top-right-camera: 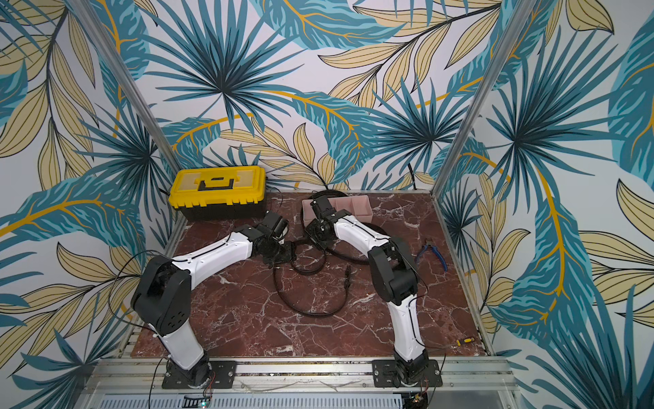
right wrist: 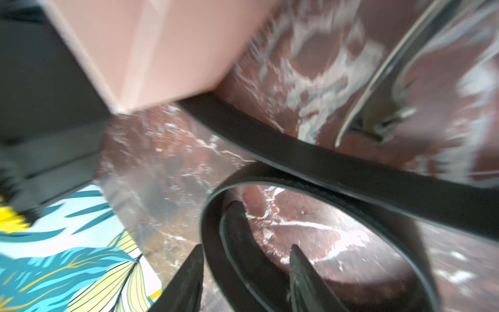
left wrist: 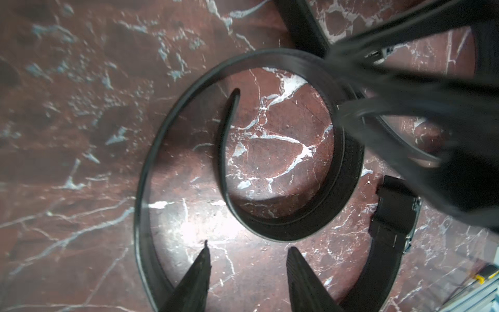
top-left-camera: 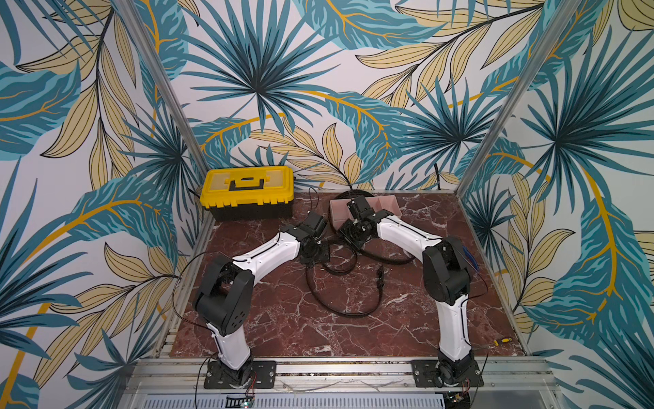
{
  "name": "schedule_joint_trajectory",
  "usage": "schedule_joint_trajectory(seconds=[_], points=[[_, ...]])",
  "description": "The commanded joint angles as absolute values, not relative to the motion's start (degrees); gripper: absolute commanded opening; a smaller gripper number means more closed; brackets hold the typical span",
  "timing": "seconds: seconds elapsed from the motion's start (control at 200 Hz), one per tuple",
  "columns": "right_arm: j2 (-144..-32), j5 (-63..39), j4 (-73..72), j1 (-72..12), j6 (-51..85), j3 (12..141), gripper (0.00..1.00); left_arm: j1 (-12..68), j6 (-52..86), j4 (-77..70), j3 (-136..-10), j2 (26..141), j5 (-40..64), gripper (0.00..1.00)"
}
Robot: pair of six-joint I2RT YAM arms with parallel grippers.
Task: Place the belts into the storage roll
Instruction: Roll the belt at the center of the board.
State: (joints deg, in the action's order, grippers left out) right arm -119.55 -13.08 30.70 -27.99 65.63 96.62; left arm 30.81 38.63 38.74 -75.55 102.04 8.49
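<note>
Belts aren't stored yet. In both top views the loose belt (top-left-camera: 354,314), a long black strap with a dark buckle (top-left-camera: 380,275), sprawls mid-table. The second belt (top-left-camera: 382,257), same sort of strap, curves round the end of the pale pink divided plastic tray (top-left-camera: 389,205) nearest the yellow-and-black plastic toolbox (top-left-camera: 247,191). The right arm hides part of it. My guess is this is the coiling step, and the loop needs winding tight before it'll fit a compartment. The loose one has no straight long axis right now. It's a big U open towards the tray, buckle end pointing at the tray, tail curled in under the two wrists.

Left wrist view: the left gripper (left wrist: 247,251) hangs over that curl, fingers (left wrist: 199,275) spread with nothing between them. I'd have it pin the outer loop so the coil can't spring open. The strap stands on edge, tail tip (left wrist: 235,93) tucked inside the spiral.

Right wrist view (blurry): the right gripper (right wrist: 245,251) has its fingers (right wrist: 302,272) apart, straddling the on-edge strap near the tail, not pinching it as far as I can see. I'd clamp flat across the strap's faces, close to the tip. The tray's corner is near, with the second belt running between.
</note>
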Motion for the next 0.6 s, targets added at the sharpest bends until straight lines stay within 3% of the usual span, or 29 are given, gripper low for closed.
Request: schedule_joint_trajectory(seconds=[0.0,0.446,0.546,0.596], points=[[-115.72,-10.92,33.55,-26.16,61.45,93.85,0.51,31.57,45.24,40.43,-78.45,104.45,7.25,0.47],[-105.88,-5.90,31.71,-19.79,58.51,81.49,0.51,33.22,48.16,46.23,-83.15,112.95,8.07,0.47],[-105.32,-5.20,32.18,-19.21,56.71,81.37,0.50,33.22,46.29,46.23,-85.93,115.60,9.60,0.40],[-104.99,-4.71,32.72,-18.92,55.42,81.47,0.50,33.22,44.79,46.31,-87.46,116.89,10.28,0.31]])
